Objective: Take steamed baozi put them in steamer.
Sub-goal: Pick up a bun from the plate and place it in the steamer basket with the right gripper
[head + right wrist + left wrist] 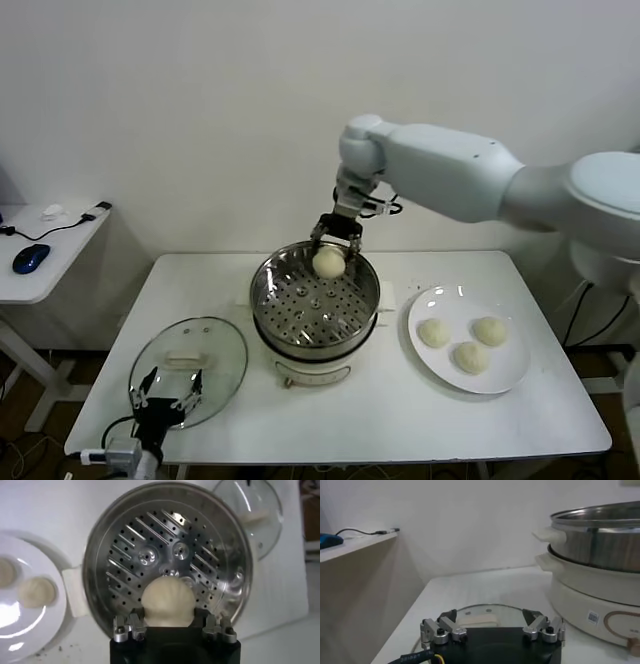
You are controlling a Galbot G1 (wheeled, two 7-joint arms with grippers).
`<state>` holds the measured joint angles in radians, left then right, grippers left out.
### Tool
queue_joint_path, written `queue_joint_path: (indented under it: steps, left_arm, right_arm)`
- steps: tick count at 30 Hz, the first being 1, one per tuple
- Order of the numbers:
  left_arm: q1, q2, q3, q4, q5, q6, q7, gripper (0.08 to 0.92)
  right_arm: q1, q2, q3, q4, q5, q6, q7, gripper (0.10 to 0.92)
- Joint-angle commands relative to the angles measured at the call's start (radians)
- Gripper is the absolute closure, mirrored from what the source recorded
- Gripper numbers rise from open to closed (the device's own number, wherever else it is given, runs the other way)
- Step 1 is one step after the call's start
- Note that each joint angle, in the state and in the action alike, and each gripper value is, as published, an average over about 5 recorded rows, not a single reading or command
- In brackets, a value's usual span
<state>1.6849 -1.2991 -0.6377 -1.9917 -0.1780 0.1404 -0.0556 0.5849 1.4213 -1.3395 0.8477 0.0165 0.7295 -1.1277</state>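
My right gripper (331, 250) is shut on one cream-white baozi (329, 262) and holds it over the back part of the steamer (270, 310), a shiny steel pot with a perforated tray on a white base. In the right wrist view the baozi (168, 601) sits between the jaws above the perforated tray (150, 555). Three more baozi (434, 333) (490, 330) (471, 357) lie on the white plate (510, 378) to the right of the steamer. My left gripper (168, 392) is parked open and empty over the glass lid (225, 350) at the front left.
The glass lid with a white handle (477, 620) lies flat on the white table (400, 420) left of the steamer base (590, 600). A side table with a blue mouse (30, 257) and cables stands at far left.
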Motion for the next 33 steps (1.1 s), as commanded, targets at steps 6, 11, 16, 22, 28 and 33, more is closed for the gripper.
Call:
queue_joint_path:
  steps: [6, 11, 16, 22, 28, 33]
  left_arm:
    - [0.000, 0.006, 0.003, -0.006, 0.002, -0.002, 0.000, 0.177]
    - [-0.006, 0.002, 0.005, -0.004, 0.002, -0.002, -0.001, 0.177]
    - [-0.009, 0.002, 0.003, 0.001, 0.002, -0.006, -0.003, 0.177]
    - [-0.010, -0.002, -0.001, 0.001, 0.001, -0.007, -0.007, 0.177]
    - [-0.006, -0.014, -0.001, -0.017, 0.003, 0.000, -0.005, 0.177]
    - [0.001, -0.023, -0.002, -0.029, 0.004, 0.002, -0.003, 0.177]
  right_arm:
    - [-0.175, 0.151, 0.114, -0.287, -0.275, 0.123, 0.061, 0.364]
    - [-0.189, 0.155, 0.129, -0.330, -0.290, 0.122, 0.089, 0.364]
    - [-0.202, 0.164, 0.138, -0.365, -0.285, 0.120, 0.120, 0.354]
    - [-0.184, 0.149, 0.123, -0.341, -0.250, 0.126, 0.137, 0.240]
    - [-0.059, 0.066, 0.046, -0.222, -0.014, 0.143, 0.066, 0.203]
    - [0.136, -0.061, -0.111, -0.016, 0.352, 0.036, 0.018, 0.202]
